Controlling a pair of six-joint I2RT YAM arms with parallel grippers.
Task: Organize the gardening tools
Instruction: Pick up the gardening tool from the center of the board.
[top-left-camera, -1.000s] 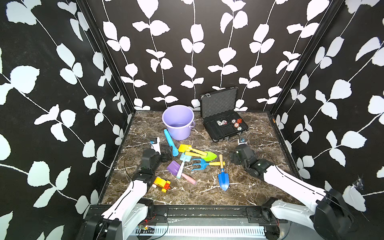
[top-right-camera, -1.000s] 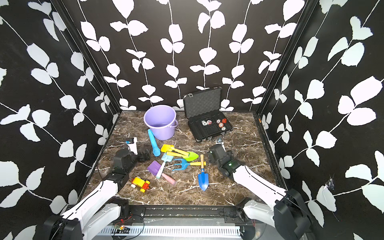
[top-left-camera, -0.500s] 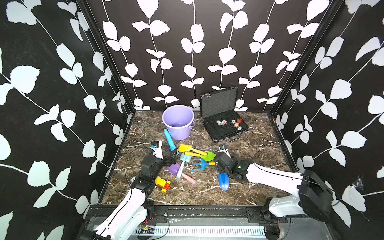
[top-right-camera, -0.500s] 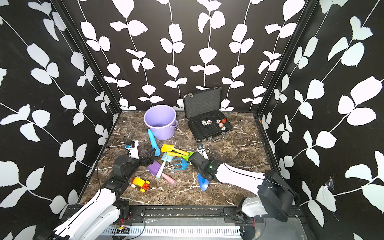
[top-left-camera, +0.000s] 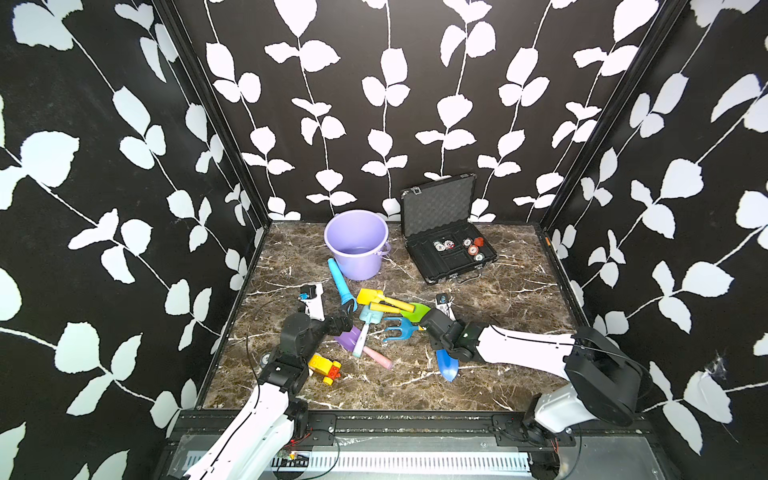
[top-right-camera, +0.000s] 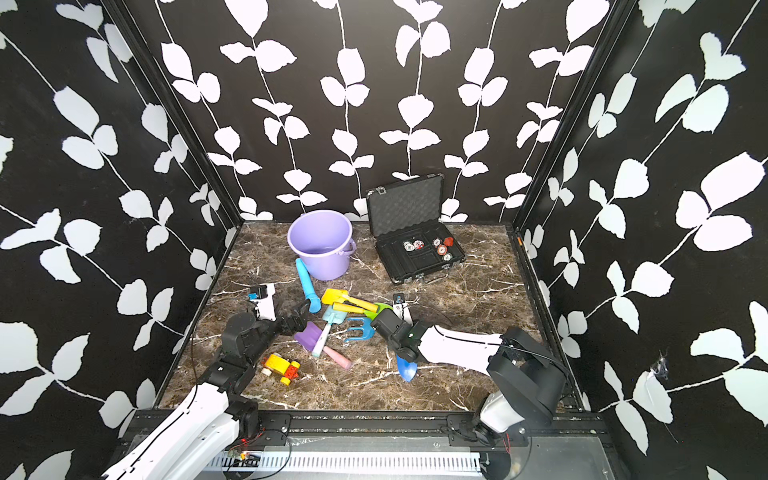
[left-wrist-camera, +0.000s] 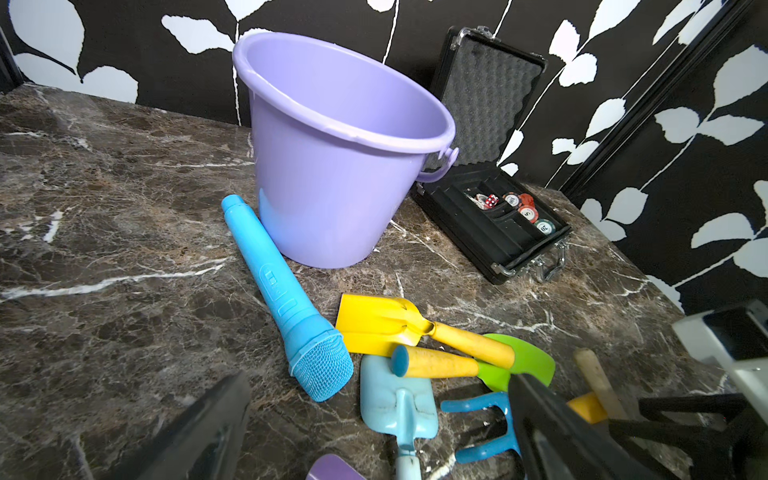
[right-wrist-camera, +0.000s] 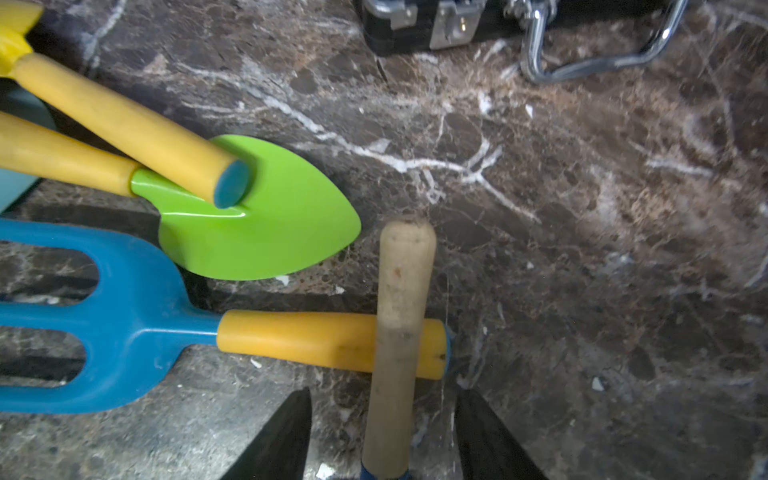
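**Toy garden tools unsorted, bucket empty**

Both top views: six plastic gardening tools (top-left-camera: 399, 328) lie heaped mid-frame on the marbled desk (top-left-camera: 498, 299). The lilac plastic bucket (top-right-camera: 322, 245) above them is empty, so all sorting appears left to do. Left wrist view: the left hand (left-wrist-camera: 374, 415) gapes at lower centre, holding nothing. Right wrist view: the right hand (right-wrist-camera: 382, 399), open, straddles the wooden handle of the blue trowel (right-wrist-camera: 399, 291), gripping nothing yet.
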